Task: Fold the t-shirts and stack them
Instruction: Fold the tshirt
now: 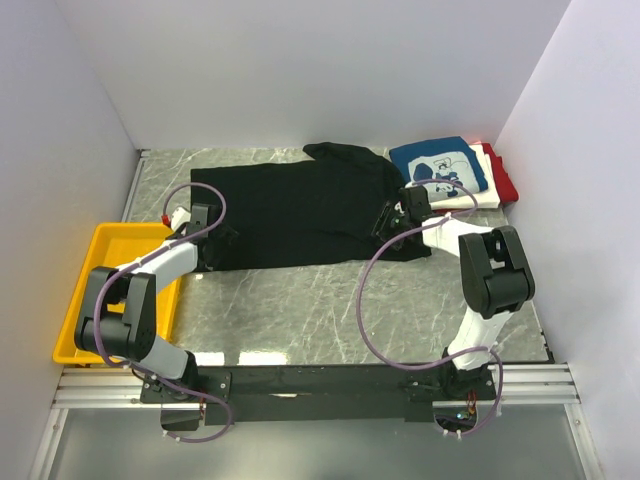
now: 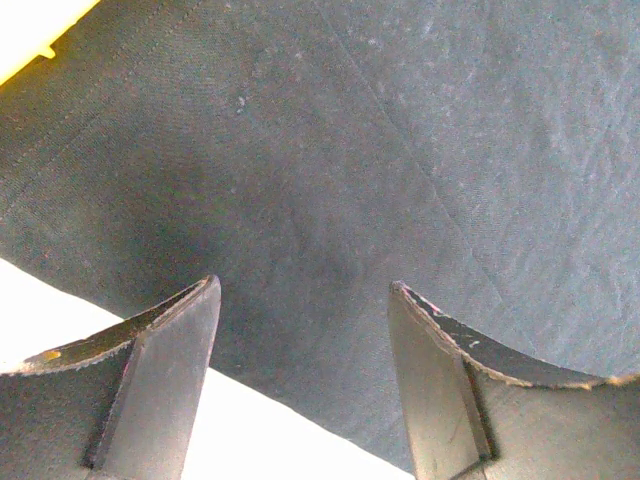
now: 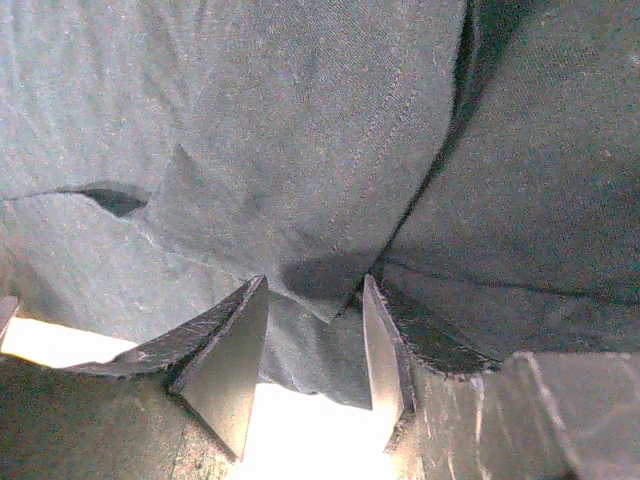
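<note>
A large black t-shirt lies spread across the middle of the table. My left gripper is at its left edge. In the left wrist view it is open, with the black cloth and its hem between and under the fingers. My right gripper is on the shirt's right part. In the right wrist view it is open more narrowly, with a folded edge of the black cloth between the fingers. Folded blue, white and red t-shirts are stacked at the back right.
A yellow tray stands at the left edge of the table beside the left arm; its corner shows in the left wrist view. White walls enclose the table at the back and both sides. Bare marble table lies in front of the shirt.
</note>
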Motion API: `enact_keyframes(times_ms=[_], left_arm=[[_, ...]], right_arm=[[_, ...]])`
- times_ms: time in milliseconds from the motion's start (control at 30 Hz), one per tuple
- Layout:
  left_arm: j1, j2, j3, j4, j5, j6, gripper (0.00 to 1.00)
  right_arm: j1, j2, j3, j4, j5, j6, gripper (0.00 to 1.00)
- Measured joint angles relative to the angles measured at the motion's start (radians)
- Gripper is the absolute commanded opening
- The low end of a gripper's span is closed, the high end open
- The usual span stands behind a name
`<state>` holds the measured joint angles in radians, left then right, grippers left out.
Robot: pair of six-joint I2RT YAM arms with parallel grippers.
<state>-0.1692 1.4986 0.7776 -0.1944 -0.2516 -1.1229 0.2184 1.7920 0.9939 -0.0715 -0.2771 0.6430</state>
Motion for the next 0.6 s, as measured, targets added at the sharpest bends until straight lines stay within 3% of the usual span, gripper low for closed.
enact_keyframes(times_ms=[267,600], left_arm=[[0.000,0.000,-0.012,0.003,-0.008,0.003,0.72],[0.000,0.000,-0.020,0.007,-0.008,0.003,0.72]], right_arm=[[0.000,-0.054,-0.037,0.005,0.006,0.013,0.49],[0.008,-0.024,-0.036,0.024,0.003,0.034,0.38]])
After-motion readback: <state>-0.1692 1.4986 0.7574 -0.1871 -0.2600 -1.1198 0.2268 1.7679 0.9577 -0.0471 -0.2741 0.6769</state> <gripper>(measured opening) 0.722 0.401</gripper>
